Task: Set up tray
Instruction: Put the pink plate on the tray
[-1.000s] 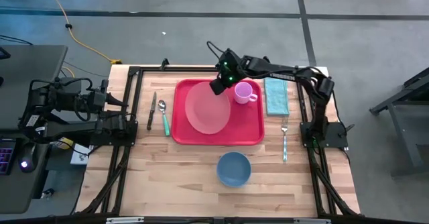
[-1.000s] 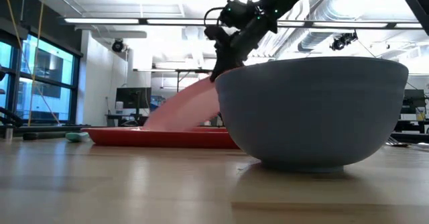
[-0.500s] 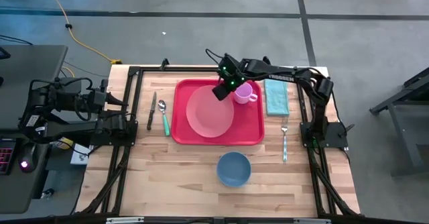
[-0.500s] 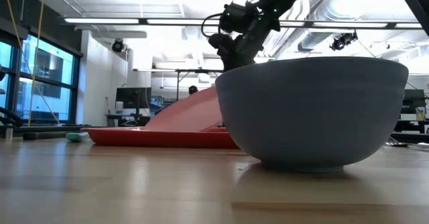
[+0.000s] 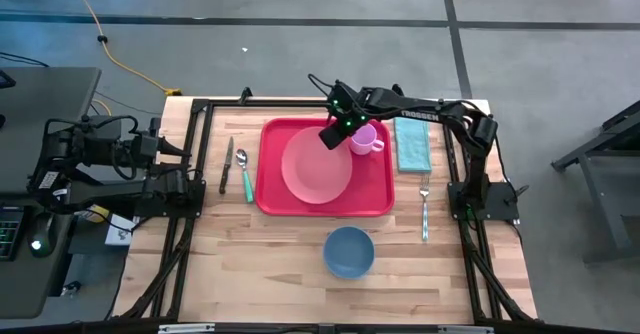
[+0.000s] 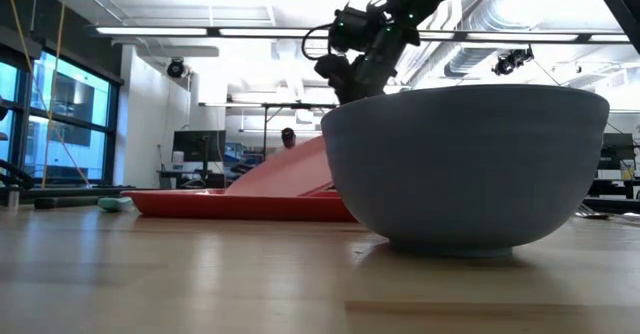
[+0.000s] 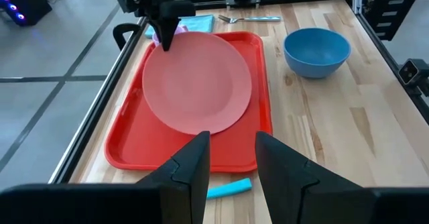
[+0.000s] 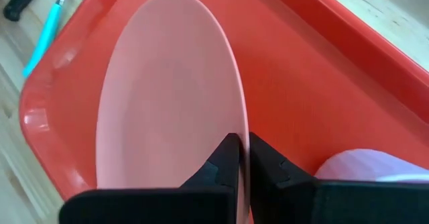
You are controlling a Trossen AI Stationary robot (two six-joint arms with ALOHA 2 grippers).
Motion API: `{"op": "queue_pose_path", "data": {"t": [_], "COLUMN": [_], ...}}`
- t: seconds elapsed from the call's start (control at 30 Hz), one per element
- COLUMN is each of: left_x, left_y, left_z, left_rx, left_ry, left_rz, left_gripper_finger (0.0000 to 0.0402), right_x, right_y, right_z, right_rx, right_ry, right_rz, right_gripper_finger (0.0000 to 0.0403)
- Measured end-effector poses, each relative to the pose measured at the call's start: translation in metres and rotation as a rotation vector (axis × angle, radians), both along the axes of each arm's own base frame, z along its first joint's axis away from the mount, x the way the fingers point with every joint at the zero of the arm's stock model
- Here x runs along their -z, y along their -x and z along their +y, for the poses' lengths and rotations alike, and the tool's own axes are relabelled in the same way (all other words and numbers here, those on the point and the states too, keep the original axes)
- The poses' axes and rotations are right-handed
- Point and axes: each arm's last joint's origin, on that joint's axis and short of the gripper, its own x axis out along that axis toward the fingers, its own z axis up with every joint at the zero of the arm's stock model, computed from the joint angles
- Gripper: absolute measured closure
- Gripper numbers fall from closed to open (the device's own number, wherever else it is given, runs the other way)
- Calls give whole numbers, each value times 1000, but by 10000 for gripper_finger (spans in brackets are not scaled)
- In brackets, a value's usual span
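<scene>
Right end effector (image 5: pixel 331 134) pinches the tilted pink plate's (image 5: pixel 316 167) rim over the red tray (image 5: pixel 270 199); left end effector (image 7: pixel 229 158) is open

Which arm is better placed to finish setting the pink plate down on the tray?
Right. The right gripper already pinches the pink plate's rim, tilted over the tray. The left gripper waits open beside the table.

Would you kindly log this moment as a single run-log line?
right gripper: shut on pink plate rim | plate: tilted, low edge on red tray | left gripper: open, waiting at table's left side
</scene>
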Motion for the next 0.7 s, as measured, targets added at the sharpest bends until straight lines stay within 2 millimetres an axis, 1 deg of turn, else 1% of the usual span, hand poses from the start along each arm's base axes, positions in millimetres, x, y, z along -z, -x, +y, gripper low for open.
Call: {"op": "queue_pose_path", "data": {"t": [0.13, 0.3, 0.43, 0.53, 0.7], "left_x": [0, 0, 0, 0, 0], "left_y": [0, 0, 0, 0, 0], "left_z": [0, 0, 0, 0, 0], "left_rx": [-1, -4, -4, -4, -8], "left_ry": [-1, -2, -3, -3, 4], "left_rz": [0, 1, 1, 1, 0], "left_gripper_finger": [250, 250, 250, 250, 250], "right_x": [0, -1, 6, 13, 14], "right_y": [-1, -7, -13, -13, -11], "right_z": [3, 11, 15, 16, 14], "right_rx": [-1, -9, -24, -26, -19], "right_ry": [6, 9, 4, -11, 9], "right_rz": [7, -23, -8, 29, 48], "right_gripper_finger": [402, 403, 403, 402, 402]}}
